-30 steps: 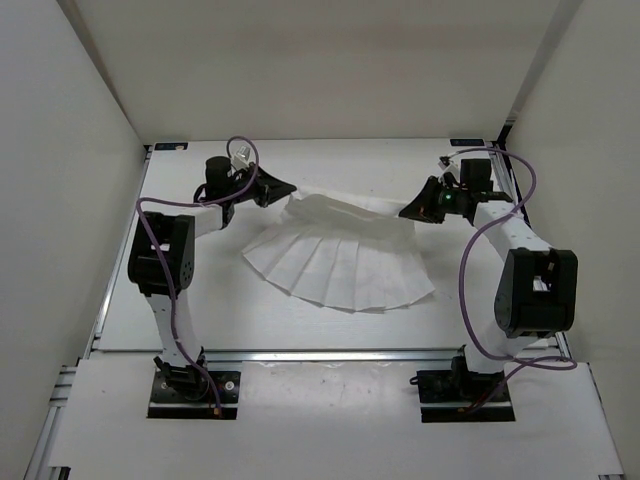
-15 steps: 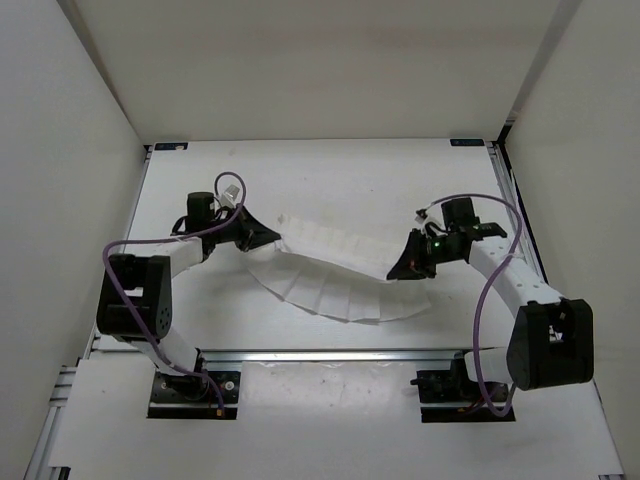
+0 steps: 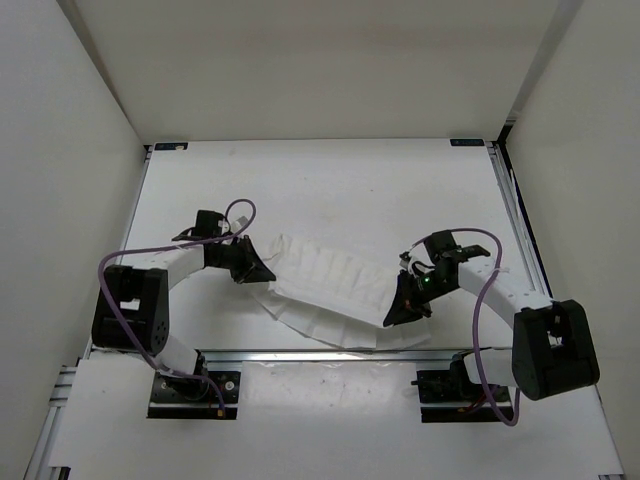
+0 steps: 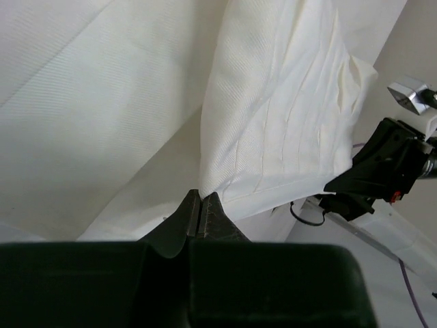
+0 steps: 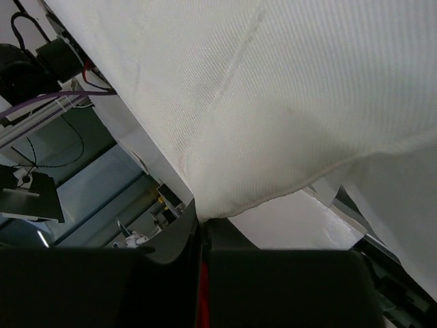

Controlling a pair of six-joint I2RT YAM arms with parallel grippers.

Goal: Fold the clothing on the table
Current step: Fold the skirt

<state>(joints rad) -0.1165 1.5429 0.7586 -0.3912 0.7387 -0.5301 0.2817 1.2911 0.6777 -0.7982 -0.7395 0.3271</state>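
Left end effector (image 3: 264, 273) and right end effector (image 3: 396, 316) each pinch a corner of the clothing (image 3: 330, 285), which is draped over the surface (image 3: 330, 190).

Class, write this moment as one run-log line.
left gripper: shut on clothing | right gripper: shut on clothing | clothing: partly folded on table

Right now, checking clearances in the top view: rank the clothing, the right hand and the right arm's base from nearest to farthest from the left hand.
1. clothing, pinched in the left hand at its left end.
2. right hand, at the garment's right end.
3. right arm's base, near right edge.
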